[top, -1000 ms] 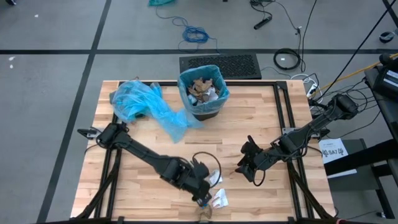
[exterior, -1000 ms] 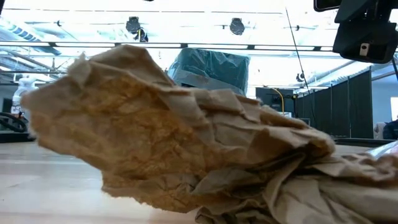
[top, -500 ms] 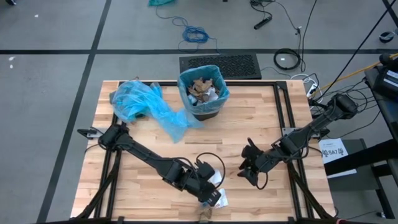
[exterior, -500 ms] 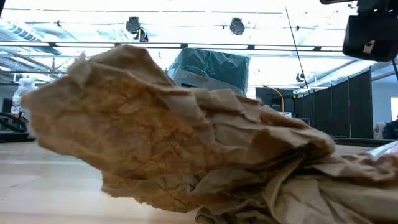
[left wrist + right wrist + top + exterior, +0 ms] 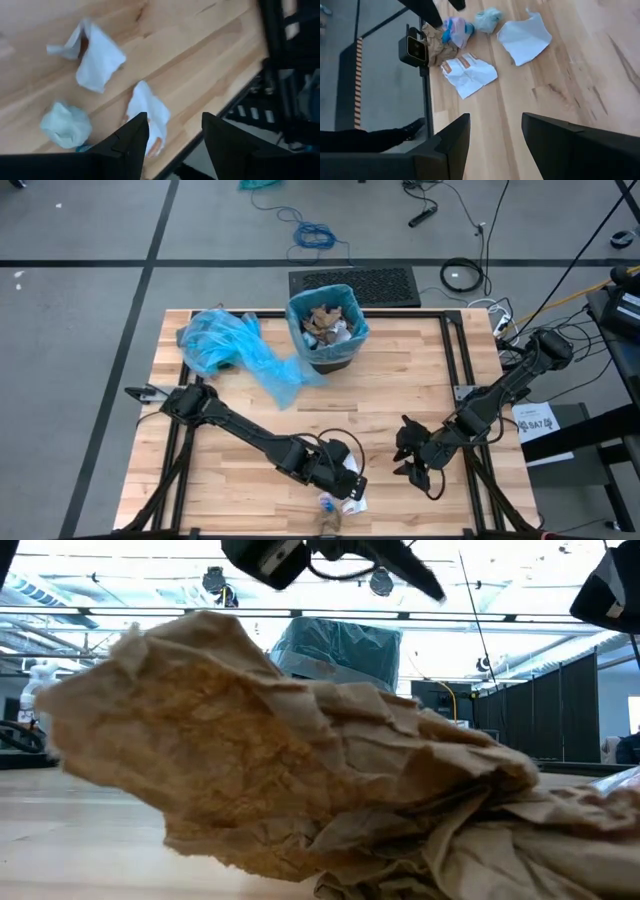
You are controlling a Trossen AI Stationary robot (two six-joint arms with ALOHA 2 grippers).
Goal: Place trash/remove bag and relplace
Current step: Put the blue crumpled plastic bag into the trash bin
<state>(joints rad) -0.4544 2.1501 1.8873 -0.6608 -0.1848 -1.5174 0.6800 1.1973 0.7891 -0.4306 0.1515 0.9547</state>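
Note:
Trash scraps lie on the wooden table by its near edge: a white scrap, a second white scrap and a pale blue wad. A brown paper wad fills the low view. My left gripper hangs open well above the first white scrap. My right gripper hangs open over bare wood to the right of the scraps. The bin, lined with a blue bag and filled with trash, stands at the far middle.
A loose blue bag lies crumpled at the far left of the table. The table's dark frame edge runs close beyond the scraps. A camera sits at the near edge beside the brown wad. Bare wood lies between the bin and the grippers.
My left gripper has gone toward the table's right edge and a little down, rolling its wrist, and now stands over the white scrap; it has come into the low view's top. My right gripper has drifted toward the table's near right and rolled.

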